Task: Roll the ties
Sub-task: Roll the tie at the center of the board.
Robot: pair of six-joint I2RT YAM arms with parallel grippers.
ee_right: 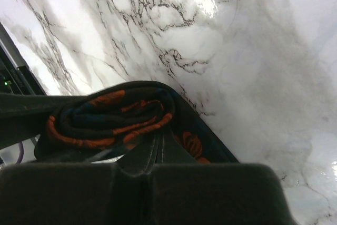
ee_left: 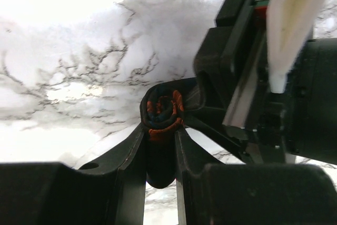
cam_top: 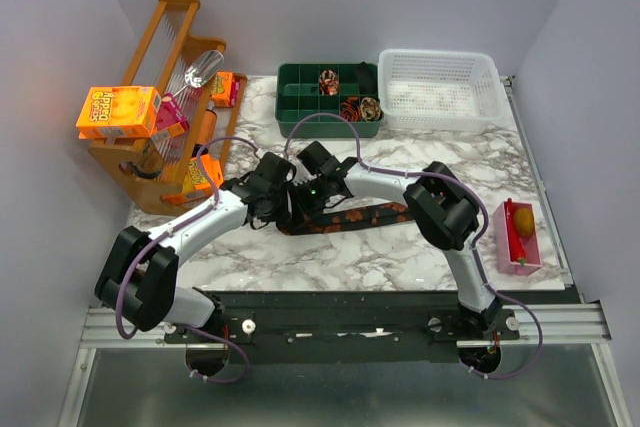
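both arms reach inward with elbows bent, and the wrists meet over the middle of the desk (cam_top: 330, 262). the left end effector (ee_left: 160, 130) grasps the rolled end of the tie (ee_left: 164, 106). the rest of it lies flat on the desk (toward the right). the right end effector (ee_right: 158, 150) is clenched, its tips against the same rolled end.

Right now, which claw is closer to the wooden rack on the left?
Left. The left claw sits mid-table just right of the wooden rack, gripping the rolled tie; the right claw meets it from the far side, farther from the rack.
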